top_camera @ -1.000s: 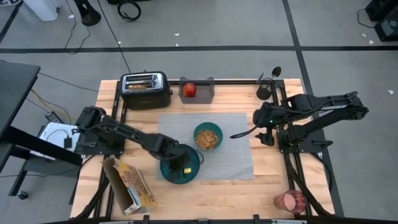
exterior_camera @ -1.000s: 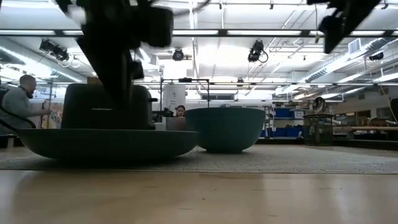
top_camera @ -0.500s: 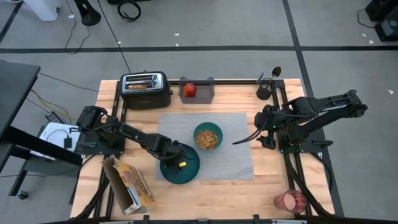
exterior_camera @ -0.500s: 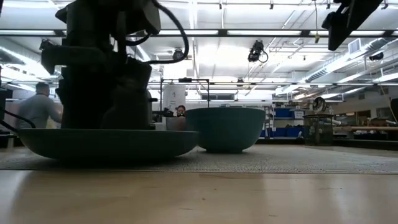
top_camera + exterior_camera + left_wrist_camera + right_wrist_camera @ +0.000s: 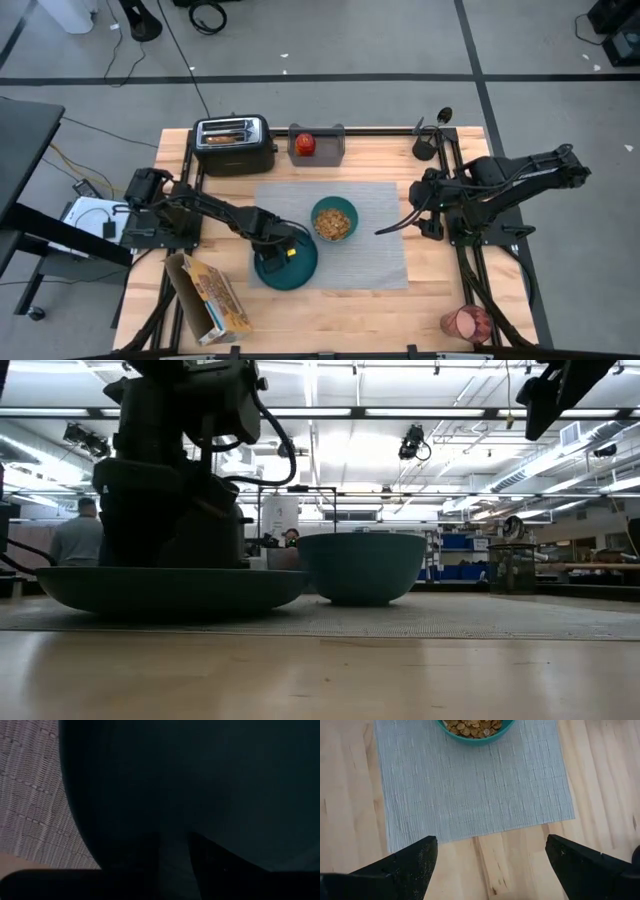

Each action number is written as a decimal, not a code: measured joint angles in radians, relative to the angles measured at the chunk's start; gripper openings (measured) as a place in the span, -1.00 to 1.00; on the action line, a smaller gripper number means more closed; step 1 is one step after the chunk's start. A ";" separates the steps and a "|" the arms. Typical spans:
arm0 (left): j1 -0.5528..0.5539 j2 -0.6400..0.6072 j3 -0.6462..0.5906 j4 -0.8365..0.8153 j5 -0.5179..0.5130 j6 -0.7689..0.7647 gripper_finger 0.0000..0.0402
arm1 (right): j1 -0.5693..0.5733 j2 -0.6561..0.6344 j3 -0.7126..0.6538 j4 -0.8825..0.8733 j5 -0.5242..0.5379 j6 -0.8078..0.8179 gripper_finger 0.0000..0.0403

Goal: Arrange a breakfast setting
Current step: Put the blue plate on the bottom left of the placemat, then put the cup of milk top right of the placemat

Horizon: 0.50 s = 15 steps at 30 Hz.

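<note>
Item, change: the round teal plate [image 5: 285, 264] has slid left over the last second, from overhanging the near edge of the grey ribbed rectangular placemat [image 5: 370, 250] toward its near-left corner. It now lies almost entirely on the mat. The left gripper [image 5: 283, 250] has come down to the plate. The left wrist view shows mostly dark plate surface, so I cannot tell whether its fingers pinch the rim or merely push it.

Item, meaning: judged as plate positioning under way, setting unfinished.

Item, contents: small teal bowl [image 5: 333, 220] of cereal at mat centre, just right of the plate, apart from it.

Item, right gripper [image 5: 487, 862]: fingers spread wide, empty, above the mat's right edge.

Item, still unplaced: translucent red cup [image 5: 466, 323] at the near-right table corner; small red fruit [image 5: 305, 144] in the small grey tray [image 5: 328, 146] at the far edge; black two-slot toaster [image 5: 234, 143] far left.

Item, room: open mat right of the bowl; cereal box [image 5: 210, 296] close on the plate's near-left limits further leftward travel.
</note>
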 joint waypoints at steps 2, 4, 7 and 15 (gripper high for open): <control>0.007 0.000 0.004 -0.004 0.004 0.001 -0.43 | 0.010 0.000 0.000 0.001 0.000 -0.001 0.85; 0.007 0.000 0.019 -0.014 0.016 0.001 -0.43 | 0.022 0.000 0.000 0.000 -0.006 -0.001 0.85; 0.007 -0.008 0.058 -0.077 0.030 0.001 -0.43 | 0.035 0.007 0.018 -0.021 -0.082 0.075 0.85; 0.005 -0.147 0.155 -0.018 -0.021 0.005 -0.43 | 0.130 0.216 0.349 -0.312 -0.291 0.282 0.83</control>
